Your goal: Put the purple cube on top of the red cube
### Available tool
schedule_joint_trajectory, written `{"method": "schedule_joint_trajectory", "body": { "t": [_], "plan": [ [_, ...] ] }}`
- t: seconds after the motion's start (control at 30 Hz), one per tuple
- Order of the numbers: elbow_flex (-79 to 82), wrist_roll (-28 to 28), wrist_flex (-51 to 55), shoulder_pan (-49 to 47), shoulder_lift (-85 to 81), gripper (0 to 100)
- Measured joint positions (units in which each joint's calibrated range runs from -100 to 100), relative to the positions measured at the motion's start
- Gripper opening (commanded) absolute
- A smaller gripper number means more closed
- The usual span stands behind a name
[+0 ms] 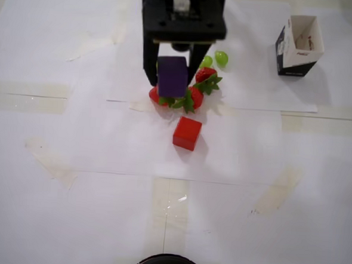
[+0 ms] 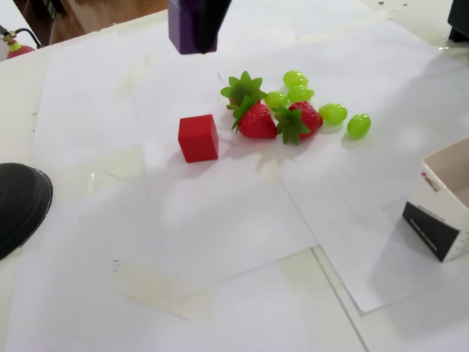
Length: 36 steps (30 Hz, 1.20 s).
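The purple cube [image 1: 173, 75] is held between the black fingers of my gripper [image 1: 172, 72], lifted above the table over the strawberries. In the fixed view the purple cube [image 2: 187, 26] hangs at the top edge, high above the paper, with the gripper [image 2: 196, 22] shut on it. The red cube [image 1: 187, 133] sits on the white paper, in front of the strawberries and apart from the gripper; in the fixed view the red cube [image 2: 198, 138] lies below and slightly right of the held cube.
Toy strawberries [image 2: 258, 117] with green leaves and several green grapes [image 2: 333, 114] lie next to the red cube. A black-and-white open box [image 1: 298, 44] stands at the right. A dark round object [image 2: 20, 202] sits at the table edge.
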Motion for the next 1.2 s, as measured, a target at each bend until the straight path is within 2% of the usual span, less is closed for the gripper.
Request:
{"method": "schedule_joint_trajectory", "body": {
  "t": [0.23, 0.53, 1.2],
  "plan": [
    [-14.2, -0.1, 7.7, -1.5, 10.8, 4],
    [-25.4, 0.0, 10.8, -3.6, 20.3, 4],
    [-31.6, 0.8, 9.6, -3.5, 30.7, 4]
  ]
}}
